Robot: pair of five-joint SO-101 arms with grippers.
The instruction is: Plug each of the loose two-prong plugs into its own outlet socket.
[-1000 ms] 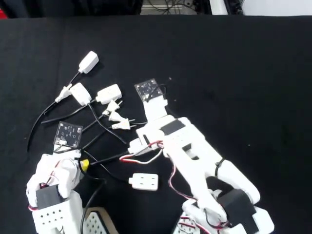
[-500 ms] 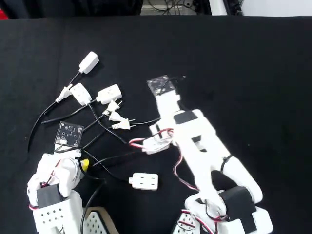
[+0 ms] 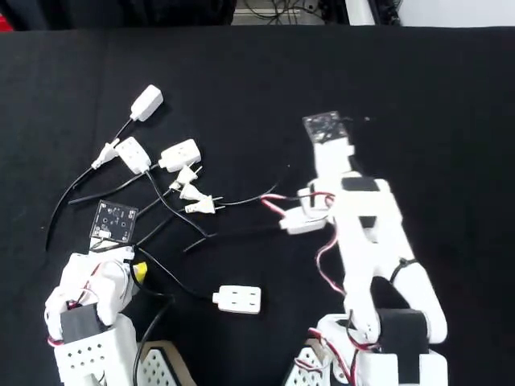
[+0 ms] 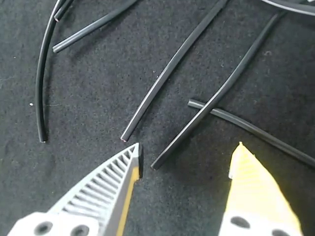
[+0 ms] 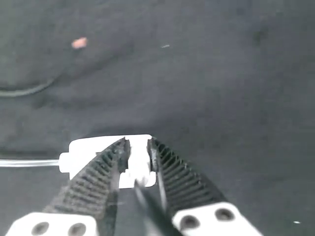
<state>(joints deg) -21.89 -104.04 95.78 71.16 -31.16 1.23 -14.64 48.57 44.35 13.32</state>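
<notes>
my right tool (image 5: 138, 143) was nearly together, pinched on the edge of a white block (image 5: 93, 150) with a cord leaving one end. i could not tell whether the block was a socket or a plug body. in the high view that arm stood right of centre, well apart from the 3 loose plugs (image 3: 190, 191) lying left of centre. white sockets (image 3: 179, 153) sat just above the plugs, toward the upper left, and a lone socket (image 3: 237, 300) lay low in the frame. my left tool (image 4: 189, 147) was apart and held nothing, hovering over crossed black cords (image 4: 172, 73) on the surface (image 3: 418, 88).

the grip looked shallow to me, so the block could twist or slip out once its cord pulled taut. the cords lay tangled across each other, so a tug from the right might drag the plugs out of line or flip a socket face down. closing the left tool where it hung would likely catch a cord, not a plug.
</notes>
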